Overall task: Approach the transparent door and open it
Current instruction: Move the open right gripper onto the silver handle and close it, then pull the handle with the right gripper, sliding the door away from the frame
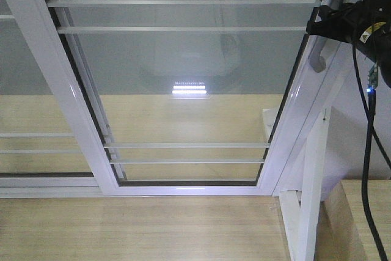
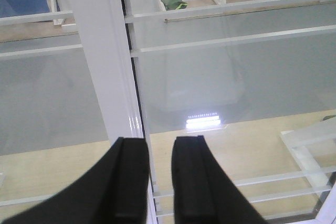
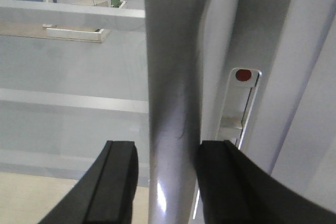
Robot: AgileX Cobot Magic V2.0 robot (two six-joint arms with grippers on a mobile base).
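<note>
The transparent door (image 1: 183,59) fills the front view, white-framed with thin horizontal bars. Its curved grey handle (image 1: 319,59) sits on the right stile, where my right arm (image 1: 354,22) reaches in from the top right. In the right wrist view the handle (image 3: 170,77) runs upright between the fingers of my right gripper (image 3: 168,148). The right finger (image 3: 226,182) touches it, while a narrow gap separates the left finger from it. My left gripper (image 2: 160,142) is open with nothing between its fingers, pointing at the door's left stile (image 2: 100,51).
A second white-framed glass panel (image 1: 36,90) without a handle overlaps on the left. A white wooden frame (image 1: 311,169) and a black cable (image 1: 366,151) stand at the right, above a wooden board (image 1: 360,224). A lock slot with a red dot (image 3: 242,75) lies beside the handle.
</note>
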